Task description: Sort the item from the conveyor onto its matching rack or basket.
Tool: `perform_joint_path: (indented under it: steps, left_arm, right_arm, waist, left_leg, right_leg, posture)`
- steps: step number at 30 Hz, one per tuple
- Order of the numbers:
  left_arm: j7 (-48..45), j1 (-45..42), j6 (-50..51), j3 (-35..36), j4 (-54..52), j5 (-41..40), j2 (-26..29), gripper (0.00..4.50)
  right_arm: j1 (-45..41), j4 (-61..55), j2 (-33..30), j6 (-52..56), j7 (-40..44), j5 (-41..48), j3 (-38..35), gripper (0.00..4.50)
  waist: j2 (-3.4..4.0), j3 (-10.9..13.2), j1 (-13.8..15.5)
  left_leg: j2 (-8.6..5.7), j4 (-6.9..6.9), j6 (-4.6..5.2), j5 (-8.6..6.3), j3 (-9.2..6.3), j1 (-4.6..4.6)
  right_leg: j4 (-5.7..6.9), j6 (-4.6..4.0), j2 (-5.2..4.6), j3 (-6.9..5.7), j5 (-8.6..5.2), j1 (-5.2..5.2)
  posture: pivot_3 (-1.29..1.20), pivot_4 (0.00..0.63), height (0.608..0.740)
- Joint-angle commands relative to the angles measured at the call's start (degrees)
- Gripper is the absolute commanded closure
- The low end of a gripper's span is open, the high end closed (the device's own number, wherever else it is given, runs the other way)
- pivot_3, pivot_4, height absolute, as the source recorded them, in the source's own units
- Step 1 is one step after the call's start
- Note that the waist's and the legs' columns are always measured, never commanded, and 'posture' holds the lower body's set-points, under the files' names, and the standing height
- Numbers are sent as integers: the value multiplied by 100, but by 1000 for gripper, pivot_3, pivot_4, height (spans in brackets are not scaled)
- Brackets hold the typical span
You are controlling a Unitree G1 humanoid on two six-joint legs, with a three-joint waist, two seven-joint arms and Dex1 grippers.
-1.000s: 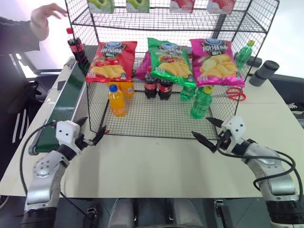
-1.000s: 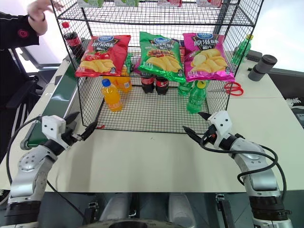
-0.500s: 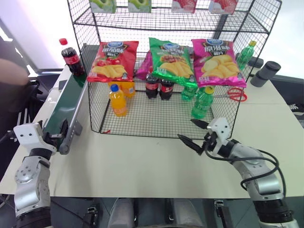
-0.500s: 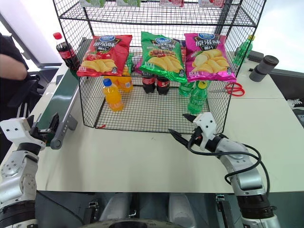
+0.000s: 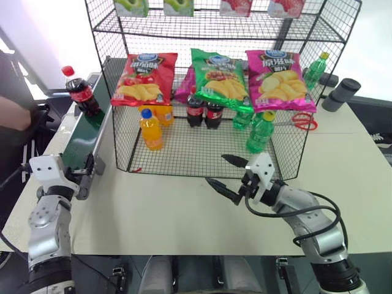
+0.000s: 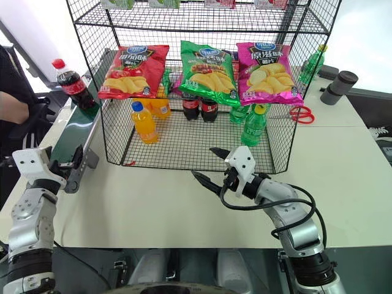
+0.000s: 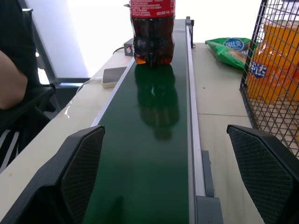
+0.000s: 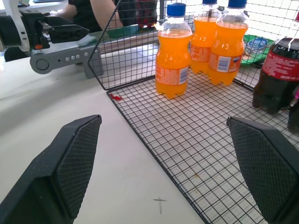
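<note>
With its jaws spread wide at the conveyor's (image 5: 78,142) near end, the left gripper (image 7: 173,172) should wait until the upright cola bottle (image 5: 78,93) arrives, then close on its body squarely, below the label.

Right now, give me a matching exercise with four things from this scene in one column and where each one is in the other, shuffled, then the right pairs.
Things:
1. cola bottle
2. red chip bag
3. scissors
4. left gripper

Places:
A. hung on the front of the wire rack
B. open at the near end of the conveyor
C. upright on the conveyor belt
D. lying on the table to the right of the rack

Pairs: 1-C, 2-A, 3-D, 4-B
</note>
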Motion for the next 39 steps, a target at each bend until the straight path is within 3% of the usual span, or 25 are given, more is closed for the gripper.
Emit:
perform_joint_path:
  steps: [1, 30, 35, 39]
  left_arm:
    - [61, -91, -180, 128, 20, 0, 83, 0]
    - [382, -203, -686, 442, 529, -67, 92, 0]
    - [354, -128, -757, 499, 493, -125, 60, 1633]
    - [378, -110, -828, 553, 532, -118, 145, 1648]
  right_arm:
    - [-13, -238, -5, -56, -1, 28, -22, 25]
    - [24, -171, 66, -95, 57, -23, 153, 25]
    - [25, -163, 74, -93, 53, -23, 168, 0]
    - [16, -153, 75, -96, 57, -25, 183, 0]
  waist:
    - [0, 0, 0]
    - [0, 0, -6]
    - [0, 0, -6]
    - [0, 0, 6]
  left_leg:
    - [0, 0, 0, 0, 0, 0]
    - [0, -9, -1, -1, 1, -4]
    - [0, -12, -1, -1, 1, -4]
    - [0, -12, -1, -1, 0, -4]
  right_leg:
    - [0, 0, 0, 0, 0, -1]
    - [-5, -1, -4, 0, 0, -8]
    - [-6, -1, -5, 0, 0, -9]
    - [-6, -1, -5, -2, 0, -8]
  posture:
    - [0, 150, 740]
    - [0, 150, 740]
    - [0, 150, 740]
    - [0, 150, 740]
